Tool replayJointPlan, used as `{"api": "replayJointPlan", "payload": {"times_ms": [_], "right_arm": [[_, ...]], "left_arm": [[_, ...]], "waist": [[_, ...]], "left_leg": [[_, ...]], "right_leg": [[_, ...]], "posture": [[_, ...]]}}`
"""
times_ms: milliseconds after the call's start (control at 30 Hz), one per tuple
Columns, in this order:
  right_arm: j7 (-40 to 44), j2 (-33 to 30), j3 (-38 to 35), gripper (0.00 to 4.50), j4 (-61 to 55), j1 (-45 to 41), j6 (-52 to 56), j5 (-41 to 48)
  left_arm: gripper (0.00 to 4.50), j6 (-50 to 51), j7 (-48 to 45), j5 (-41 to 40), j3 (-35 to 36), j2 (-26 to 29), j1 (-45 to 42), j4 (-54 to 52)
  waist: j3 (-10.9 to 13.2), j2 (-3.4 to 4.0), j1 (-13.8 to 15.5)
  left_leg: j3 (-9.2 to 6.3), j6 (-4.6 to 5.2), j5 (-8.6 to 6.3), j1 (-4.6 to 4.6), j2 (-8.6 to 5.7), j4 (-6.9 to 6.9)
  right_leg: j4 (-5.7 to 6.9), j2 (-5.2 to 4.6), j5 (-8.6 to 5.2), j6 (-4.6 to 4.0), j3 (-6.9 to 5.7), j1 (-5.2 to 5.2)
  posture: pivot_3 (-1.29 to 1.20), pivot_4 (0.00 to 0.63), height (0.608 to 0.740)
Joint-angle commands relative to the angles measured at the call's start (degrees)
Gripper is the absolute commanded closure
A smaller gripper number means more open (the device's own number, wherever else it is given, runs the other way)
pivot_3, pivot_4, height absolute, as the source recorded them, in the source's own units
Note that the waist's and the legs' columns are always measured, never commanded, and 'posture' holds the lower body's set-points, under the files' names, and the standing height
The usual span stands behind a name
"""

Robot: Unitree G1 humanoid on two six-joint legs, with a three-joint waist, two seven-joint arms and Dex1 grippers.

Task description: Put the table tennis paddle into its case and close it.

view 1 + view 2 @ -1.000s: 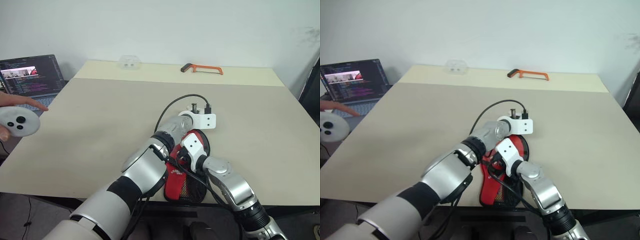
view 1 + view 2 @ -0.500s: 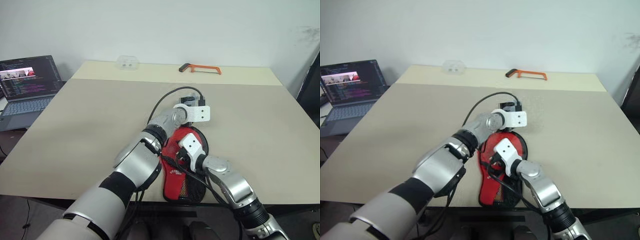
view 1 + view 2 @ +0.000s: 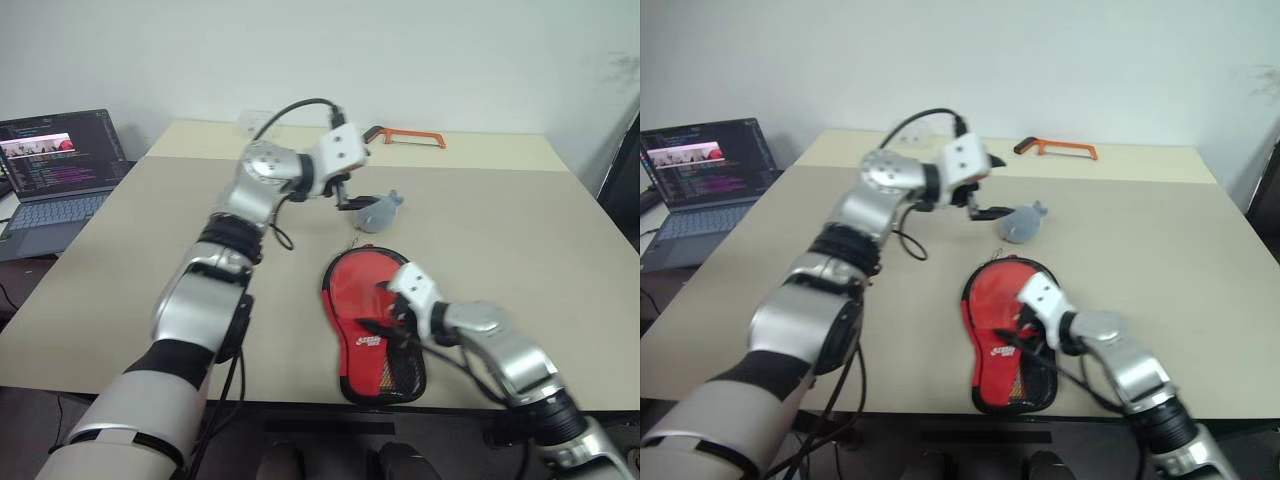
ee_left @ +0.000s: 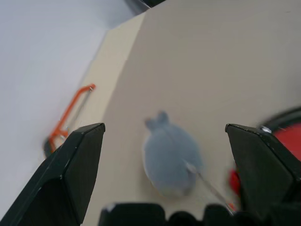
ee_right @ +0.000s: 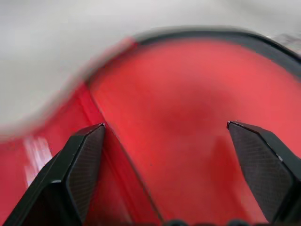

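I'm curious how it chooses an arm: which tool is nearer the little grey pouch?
Left. The left tool hangs open just beside the grey pouch; the right tool is open over the case, nearer the table's front edge.

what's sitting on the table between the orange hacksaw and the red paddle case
A small grey pouch lies there on the table, between the hacksaw and the case, seen in both eye views.

Left hand [image 4: 164, 136] raised, right hand [image 5: 164, 132] apparently low, both spread wide.
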Motion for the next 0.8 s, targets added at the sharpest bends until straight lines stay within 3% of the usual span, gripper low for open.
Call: {"api": "replayJointPlan", "payload": {"times_ms": [33,167,300,467,667,800], "right_arm": [[6.42,-5.62,-7.45,0.00,-6.14,-2.95,3.32,7.24],[9.39,-10.48,-13.95,0.00,-3.76,-7.66,4.73,12.11],[8.96,-11.96,-13.90,0.00,3.66,-14.66,1.24,9.53],[-1.18,-2.39,-8.01,0.00,24.90,-30.20,-5.10,0.38],[-6.08,8.08,-2.78,0.00,50.51,-41.14,-13.66,-7.49],[-8.32,14.07,-2.99,0.00,65.64,-46.90,-20.41,-9.55]], "left_arm": [[0.02,5.13,-2.29,-2.11,-1.13,0.68,6.75,-10.94],[0.02,10.95,-1.38,-2.59,-3.18,-0.47,16.56,-21.53],[0.02,15.30,2.92,-1.36,-6.05,-3.65,23.05,-26.99],[0.02,21.43,10.06,0.90,-8.72,-6.65,29.24,-30.30],[0.02,28.33,15.76,1.96,-9.67,-7.14,34.13,-34.53],[0.02,31.98,17.63,1.71,-9.90,-5.99,37.37,-38.54]], "waist": [[0.02,0.03,0.00],[0.04,0.02,0.01],[0.04,0.02,-0.04],[0.05,0.07,-1.00],[0.01,0.14,-1.13],[0.00,0.15,-1.16]], "left_leg": [[0.00,0.00,0.00,0.00,0.00,0.00],[-0.02,0.01,0.00,-0.02,0.03,0.03],[-0.04,0.02,0.00,-0.01,0.04,0.16],[0.03,0.04,0.00,0.04,0.03,0.17],[0.04,0.04,0.00,0.08,0.04,0.12],[0.06,0.04,0.00,0.10,0.03,0.12]], "right_leg": [[0.00,0.00,0.01,-0.02,0.01,0.00],[0.01,0.01,0.03,-0.05,0.01,0.00],[0.07,0.02,0.03,-0.05,0.03,0.02],[0.11,0.03,0.06,0.00,0.16,-0.02],[0.09,0.03,0.06,-0.02,0.16,0.02],[0.10,0.01,0.07,-0.03,0.18,0.02]], "posture": [[0.00,0.150,0.740],[0.00,0.150,0.740],[0.00,0.150,0.740],[0.00,0.150,0.740],[0.00,0.150,0.740],[0.00,0.150,0.740]]}}
